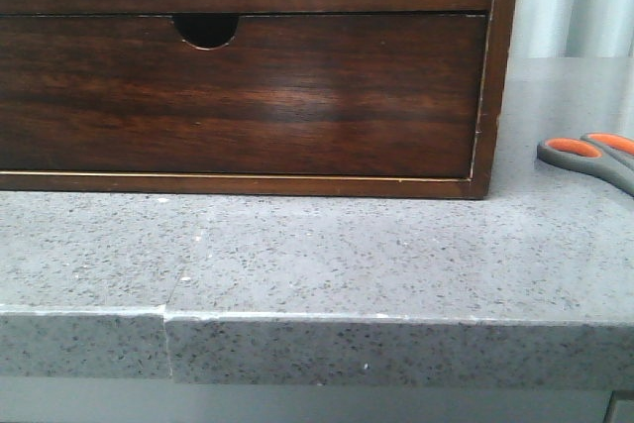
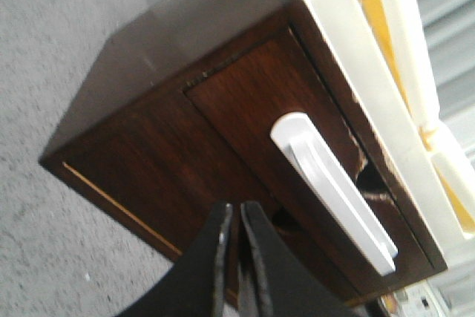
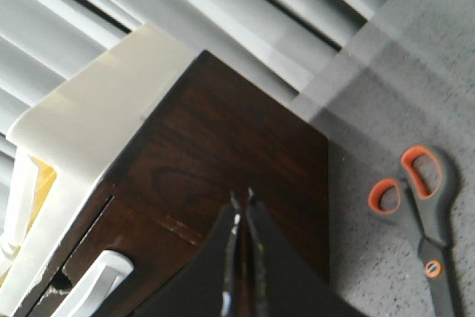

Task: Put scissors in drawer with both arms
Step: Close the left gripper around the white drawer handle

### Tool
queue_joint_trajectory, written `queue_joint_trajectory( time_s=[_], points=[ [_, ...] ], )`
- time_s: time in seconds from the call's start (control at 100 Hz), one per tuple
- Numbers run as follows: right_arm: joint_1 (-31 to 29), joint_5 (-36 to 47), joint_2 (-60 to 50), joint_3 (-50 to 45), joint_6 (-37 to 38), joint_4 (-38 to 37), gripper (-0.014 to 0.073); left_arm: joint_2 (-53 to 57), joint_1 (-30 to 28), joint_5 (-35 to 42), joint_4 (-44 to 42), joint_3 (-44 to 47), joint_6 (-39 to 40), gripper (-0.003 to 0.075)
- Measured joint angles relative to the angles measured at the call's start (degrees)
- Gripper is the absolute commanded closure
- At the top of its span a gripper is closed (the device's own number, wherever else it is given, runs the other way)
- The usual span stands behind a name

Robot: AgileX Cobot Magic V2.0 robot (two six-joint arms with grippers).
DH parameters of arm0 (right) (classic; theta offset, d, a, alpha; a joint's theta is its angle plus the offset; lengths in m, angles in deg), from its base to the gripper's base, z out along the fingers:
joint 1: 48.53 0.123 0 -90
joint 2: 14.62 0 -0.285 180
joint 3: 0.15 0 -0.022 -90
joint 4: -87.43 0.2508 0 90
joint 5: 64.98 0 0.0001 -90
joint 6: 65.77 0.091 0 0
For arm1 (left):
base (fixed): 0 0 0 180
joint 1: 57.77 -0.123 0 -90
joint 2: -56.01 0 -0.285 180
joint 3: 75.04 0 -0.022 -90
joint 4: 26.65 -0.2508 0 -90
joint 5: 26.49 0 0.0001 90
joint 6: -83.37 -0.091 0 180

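In front of the cabinet (image 3: 245, 146), right hand (image 3: 241, 197) (nearly closed) holds nothing.

Left gripper (image 2: 236, 217) hangs in its wrist view with black fingers (image 2: 215, 257) pressed nearly together, only a thin slit between the tips. Right gripper (image 3: 240, 198) matches it, jaws closed to a hairline gap, gripping nothing. Neither arm appears in the front view.
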Motion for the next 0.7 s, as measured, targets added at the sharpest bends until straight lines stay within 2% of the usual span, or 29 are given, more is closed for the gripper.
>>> queue_joint_trajectory(
  time_s=[0.07, 0.15, 0.22, 0.27, 0.4, 0.49, 0.7],
  points=[
    [0.0, -1.1, 2.2, 1.4, 0.0, 0.0, 0.0590, -4.1, 0.0, -2.6, 3.5, -2.1, -0.7, 0.0652],
    [0.0, -2.2, 4.2, 2.4, 0.0, 0.0, 0.0527, -8.7, 0.0, -5.9, 10.6, -3.7, -2.2, 0.0500],
    [0.0, -3.5, 5.4, 2.7, 0.0, 0.0, 0.0464, -12.8, 0.0, -9.1, 18.2, -4.5, -5.8, 0.0391],
    [0.0, -4.4, 5.9, 2.8, 0.0, 0.0, 0.0419, -15.9, 0.0, -11.1, 23.4, -5.1, -9.8, 0.0353],
    [0.0, -7.1, 6.5, 2.8, 0.0, 0.0, 0.0326, -22.4, 0.0, -13.7, 35.4, -7.4, -18.7, 0.0351],
    [0.0, -8.1, 6.5, 2.8, 0.0, 0.0, 0.0312, -26.8, 0.0, -14.8, 41.2, -9.3, -21.9, 0.0351],
    [0.0, -8.5, 6.5, 2.8, 0.0, 0.0, 0.0312, -36.9, 0.0, -20.5, 44.9, -13.6, -23.2, 0.0351]
  ],
)
